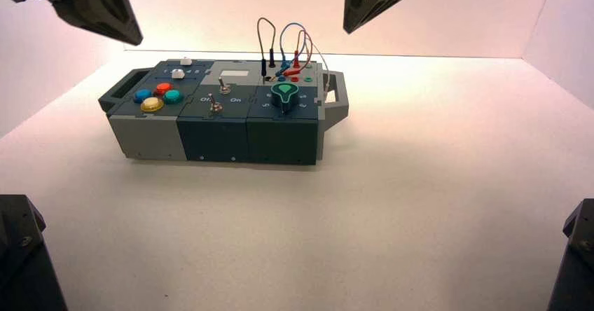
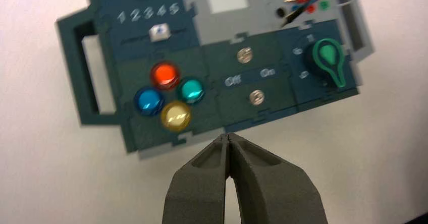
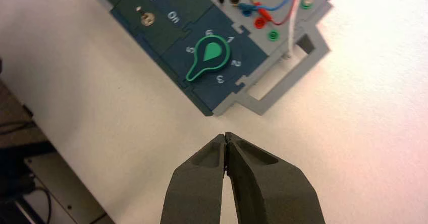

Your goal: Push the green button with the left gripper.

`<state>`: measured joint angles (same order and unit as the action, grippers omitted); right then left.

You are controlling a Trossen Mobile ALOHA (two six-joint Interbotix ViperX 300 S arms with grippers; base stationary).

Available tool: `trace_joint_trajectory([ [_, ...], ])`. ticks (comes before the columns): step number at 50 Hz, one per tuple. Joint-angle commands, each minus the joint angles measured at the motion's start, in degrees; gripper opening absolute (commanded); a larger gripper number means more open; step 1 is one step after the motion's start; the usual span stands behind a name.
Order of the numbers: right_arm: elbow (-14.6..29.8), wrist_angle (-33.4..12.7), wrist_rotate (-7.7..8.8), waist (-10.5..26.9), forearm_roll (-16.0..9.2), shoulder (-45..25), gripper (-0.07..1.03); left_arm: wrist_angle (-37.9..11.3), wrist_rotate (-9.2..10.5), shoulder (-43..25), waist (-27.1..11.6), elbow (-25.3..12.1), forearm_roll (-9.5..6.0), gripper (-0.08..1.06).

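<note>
The green button (image 1: 172,96) is a small teal dome on the box's left end, in a cluster with a red (image 1: 162,87), a blue (image 1: 143,94) and a yellow button (image 1: 152,104). It also shows in the left wrist view (image 2: 192,90). My left gripper (image 1: 133,41) hangs high above the table, up and to the left of the box, well clear of the buttons. Its fingers are shut and empty; in the left wrist view the left gripper's tips (image 2: 229,136) sit just off the box's front edge. My right gripper (image 1: 348,29) hangs high in front of the box, shut and empty (image 3: 225,134).
The box (image 1: 217,132) stands on a white table with handles at both ends. It bears two toggle switches (image 1: 217,95), a dark-green pointer knob (image 1: 284,92), white slider caps (image 1: 185,61) and looped wires (image 1: 284,45) in sockets at the back right. Black arm bases stand at both near corners.
</note>
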<state>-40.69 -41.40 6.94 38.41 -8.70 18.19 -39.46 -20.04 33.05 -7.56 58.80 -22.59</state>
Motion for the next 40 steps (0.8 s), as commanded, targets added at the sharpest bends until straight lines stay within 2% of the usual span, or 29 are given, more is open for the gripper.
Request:
trace_joint_trajectory([
  [1,2.20,-0.79,-5.54,0.00,3.52,1.41,-0.02,-3.87,7.82,-0.26,0.53,-4.39,10.11,-0.03],
  [3,2.37,-1.23,-6.50,0.00,4.13,1.41,-0.02,-6.06,10.11,-0.70,0.53,-5.80,13.27,-0.03],
  [5,2.46,-1.76,-7.56,0.09,4.48,1.32,-0.02,-8.00,11.51,-0.97,0.53,-6.94,15.12,-0.03],
  [9,2.46,-2.11,-9.40,0.00,4.48,1.23,-0.02,-10.46,11.25,-1.49,0.18,-8.79,15.38,-0.03],
  [18,2.46,-1.14,-15.73,0.26,4.57,1.05,-0.02,-10.11,11.07,-3.60,-1.49,-10.20,15.56,-0.03],
  [20,2.46,-0.53,-16.35,0.53,4.48,1.05,-0.02,-9.84,10.99,-4.39,-1.85,-10.46,15.56,-0.03],
  [26,2.29,1.67,-16.26,2.37,3.78,1.58,-0.02,-8.53,9.49,-7.29,-2.55,-10.63,15.21,-0.03],
  [30,2.02,3.34,-15.91,3.69,1.58,2.37,-0.02,-8.17,8.44,-8.61,-3.08,-10.63,14.94,-0.03],
  [35,1.32,5.89,-14.50,4.66,-2.29,3.78,-0.02,-7.82,7.73,-9.49,-3.34,-10.63,14.59,-0.03],
  [36,1.05,6.59,-13.97,4.75,-3.87,4.31,-0.02,-7.65,7.65,-9.76,-3.34,-10.63,14.59,-0.03],
  [38,0.97,6.77,-13.80,4.75,-4.39,4.48,-0.02,-7.56,7.56,-9.76,-3.34,-10.63,14.59,-0.03],
  [39,0.26,7.47,-13.27,4.75,-6.50,5.45,-0.02,-6.94,7.47,-9.93,-3.34,-10.46,14.50,-0.03],
  [40,0.09,7.47,-13.27,4.66,-6.94,5.89,-0.02,-6.68,7.38,-9.93,-3.34,-10.46,14.50,-0.03],
])
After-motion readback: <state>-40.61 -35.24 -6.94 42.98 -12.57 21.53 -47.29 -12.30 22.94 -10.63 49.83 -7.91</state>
